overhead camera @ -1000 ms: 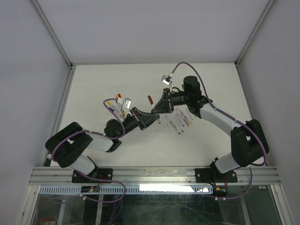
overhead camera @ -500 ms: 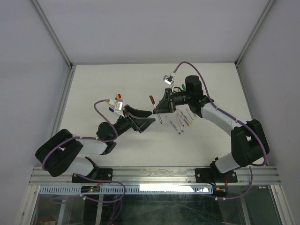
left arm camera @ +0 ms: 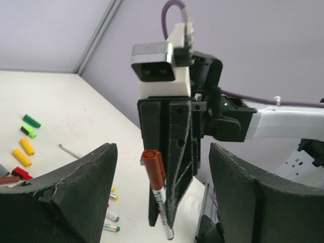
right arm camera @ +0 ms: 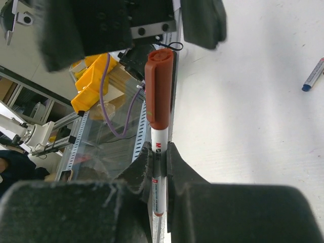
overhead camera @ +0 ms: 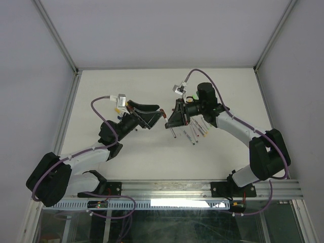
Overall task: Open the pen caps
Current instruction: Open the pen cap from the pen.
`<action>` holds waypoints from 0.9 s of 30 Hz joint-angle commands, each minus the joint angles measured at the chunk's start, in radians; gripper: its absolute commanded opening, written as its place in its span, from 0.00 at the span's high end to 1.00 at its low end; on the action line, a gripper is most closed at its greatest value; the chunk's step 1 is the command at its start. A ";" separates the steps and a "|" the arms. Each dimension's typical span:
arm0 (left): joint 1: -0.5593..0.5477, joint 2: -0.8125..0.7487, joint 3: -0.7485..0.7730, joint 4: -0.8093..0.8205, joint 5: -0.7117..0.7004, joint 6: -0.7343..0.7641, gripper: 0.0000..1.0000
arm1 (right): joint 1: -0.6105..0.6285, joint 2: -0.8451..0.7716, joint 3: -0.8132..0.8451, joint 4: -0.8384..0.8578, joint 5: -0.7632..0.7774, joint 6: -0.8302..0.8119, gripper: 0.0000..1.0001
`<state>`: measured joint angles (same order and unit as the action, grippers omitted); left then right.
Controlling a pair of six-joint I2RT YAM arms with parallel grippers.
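Observation:
My right gripper (right arm camera: 159, 152) is shut on the white barrel of a pen (right arm camera: 158, 144), held above the table. Its dark red pen cap (right arm camera: 159, 88) is still on and points toward my left gripper (left arm camera: 161, 167). That gripper is open, its two black fingers (left arm camera: 76, 192) wide apart on either side of the cap (left arm camera: 153, 164) without touching it. In the top view both grippers meet mid-table, left (overhead camera: 158, 114) and right (overhead camera: 168, 123). Loose green (left arm camera: 31, 121), yellow (left arm camera: 24, 147) and red (left arm camera: 20, 173) caps lie on the table.
Several uncapped pens (overhead camera: 197, 129) lie under the right arm, and another green cap (overhead camera: 196, 97) sits beside its wrist. A thin pen (left arm camera: 68, 151) lies alone near the loose caps. White walls (overhead camera: 162, 30) enclose the table; a metal rail (overhead camera: 167, 190) runs along the near edge.
My left gripper went from shut to open and swung back and up the table, so its fingers now face the capped end. The right gripper kept its hold, barely moving.

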<state>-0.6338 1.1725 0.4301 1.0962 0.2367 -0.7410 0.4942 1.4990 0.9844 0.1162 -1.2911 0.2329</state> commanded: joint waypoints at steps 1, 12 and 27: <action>0.003 0.049 0.045 0.001 0.051 0.003 0.33 | 0.007 -0.009 0.048 0.020 -0.045 -0.023 1.00; 0.003 0.103 0.073 0.068 0.149 -0.020 0.92 | 0.012 0.011 0.050 0.029 -0.061 -0.004 1.00; 0.002 0.099 0.036 0.138 -0.012 -0.043 1.00 | 0.048 0.004 0.058 -0.015 0.052 -0.027 0.99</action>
<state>-0.6334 1.2762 0.4648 1.1362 0.3141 -0.7727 0.5209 1.5116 0.9932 0.1211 -1.2877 0.2325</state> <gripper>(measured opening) 0.074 0.187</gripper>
